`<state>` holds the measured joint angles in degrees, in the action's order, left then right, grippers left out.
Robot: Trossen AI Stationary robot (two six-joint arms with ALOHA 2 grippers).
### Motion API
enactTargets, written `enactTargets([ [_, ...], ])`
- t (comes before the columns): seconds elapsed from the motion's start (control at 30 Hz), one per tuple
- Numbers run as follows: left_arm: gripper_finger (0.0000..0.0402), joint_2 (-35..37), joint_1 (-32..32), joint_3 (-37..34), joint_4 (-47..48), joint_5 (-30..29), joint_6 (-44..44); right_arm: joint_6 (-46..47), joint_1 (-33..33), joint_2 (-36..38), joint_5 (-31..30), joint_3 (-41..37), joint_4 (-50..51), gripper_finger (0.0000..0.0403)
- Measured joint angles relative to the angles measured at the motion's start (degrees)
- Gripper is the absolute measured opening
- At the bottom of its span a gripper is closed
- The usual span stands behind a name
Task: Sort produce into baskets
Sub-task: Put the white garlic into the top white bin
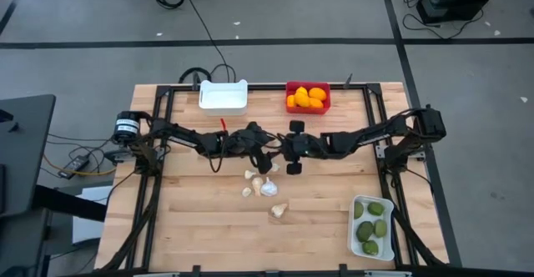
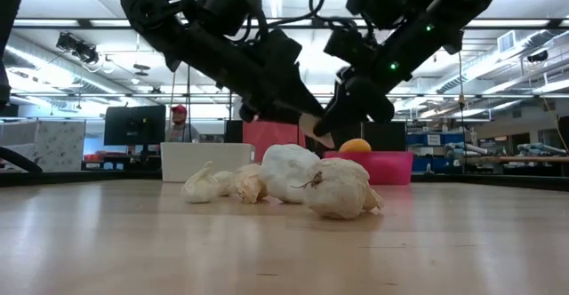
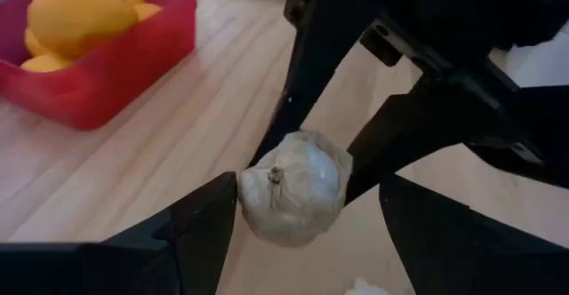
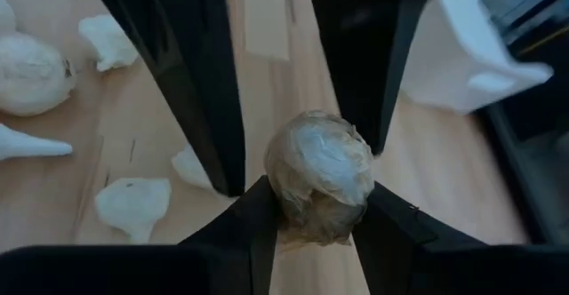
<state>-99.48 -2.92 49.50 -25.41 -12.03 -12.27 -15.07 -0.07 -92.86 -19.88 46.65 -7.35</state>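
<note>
Papery whitish garlic bulb (image 4: 320,178) clenched in right claw (image 4: 313,208), between left claw's (image 3: 302,219) parted fingers.

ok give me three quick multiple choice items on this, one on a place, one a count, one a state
1. Where is the citrus?
A) red basket
B) white basket
C) on the table
2. How many white baskets are there?
A) one
B) two
C) three
3. The bulb between the grippers is:
A) lying on the table
B) gripped by the right gripper
C) in a basket

1 A: the citrus sits in the red basket.
2 B: one white basket is beside the red one, another holds green fruits.
3 B: the right gripper pinches the bulb above the table, with the left gripper open around it.
</note>
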Motion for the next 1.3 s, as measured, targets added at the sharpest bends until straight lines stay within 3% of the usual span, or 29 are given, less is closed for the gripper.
enactTargets([
  [0.23, 0.0266, 0.02, -0.82, 0.02, -0.34, 1.96, -1.59, -6.15, 3.36, 0.02, -6.75, -0.04, -1.87, 0.0138],
  [0.53, 0.0140, 0.02, -2.52, -0.02, -1.34, 7.66, -1.68, -7.25, 4.14, 0.03, -7.76, -0.07, -1.27, 0.0138],
  [0.7, 0.0104, 0.02, -3.24, -0.02, -1.09, 8.94, -1.62, -7.98, 4.36, 0.04, -7.76, -0.07, -1.23, 0.0138],
  [0.9, 0.0100, 2.46, -5.41, 0.26, 3.12, 8.83, 0.50, 2.68, 3.97, 0.06, -9.01, 0.31, -0.88, 0.0138],
  [1.1, 0.0104, 3.69, -10.27, 0.24, 6.26, 13.29, 0.26, 17.29, 3.69, 0.12, -11.83, -0.15, 0.70, 0.0154],
  [1.3, 0.0105, 4.03, -13.05, 0.87, 10.31, 15.02, 0.31, 21.32, 1.14, 0.37, -24.86, 0.06, -0.09, 0.0184],
])
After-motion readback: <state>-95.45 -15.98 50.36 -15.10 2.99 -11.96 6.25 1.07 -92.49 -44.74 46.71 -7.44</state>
